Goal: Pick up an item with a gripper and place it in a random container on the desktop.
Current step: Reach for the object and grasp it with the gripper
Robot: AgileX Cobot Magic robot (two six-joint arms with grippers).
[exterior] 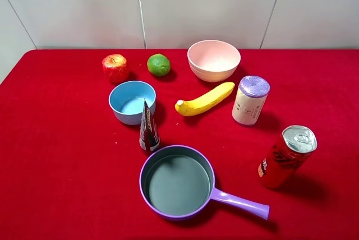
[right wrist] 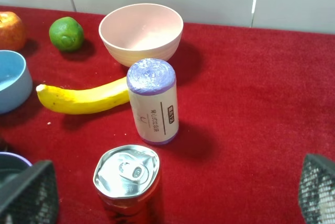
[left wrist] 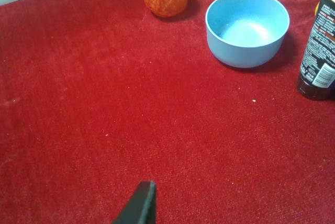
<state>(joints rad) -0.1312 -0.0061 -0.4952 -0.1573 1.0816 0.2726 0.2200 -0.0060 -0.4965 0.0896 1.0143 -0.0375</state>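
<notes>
The item, a dark wedge-shaped sachet (exterior: 148, 128) with red and white print, stands upright on the red desktop (exterior: 56, 156) between the blue bowl and the pan. It also shows at the edge of the left wrist view (left wrist: 319, 51). The pale pink bowl (exterior: 213, 59) stands empty at the back, and shows in the right wrist view (right wrist: 141, 31). No arm shows in the exterior high view. Of my left gripper only one black fingertip (left wrist: 140, 205) shows, above bare cloth well away from the sachet. My right gripper (right wrist: 172, 195) is wide open and empty, just behind the red can.
A light blue bowl (exterior: 132, 101), a red apple (exterior: 115, 68) and a lime (exterior: 159, 64) stand at the back left. A banana (exterior: 205, 99) lies and a purple-topped roll (exterior: 251, 100) stands mid-table. A purple-handled pan (exterior: 178, 182) and a red soda can (exterior: 288, 156) stand in front.
</notes>
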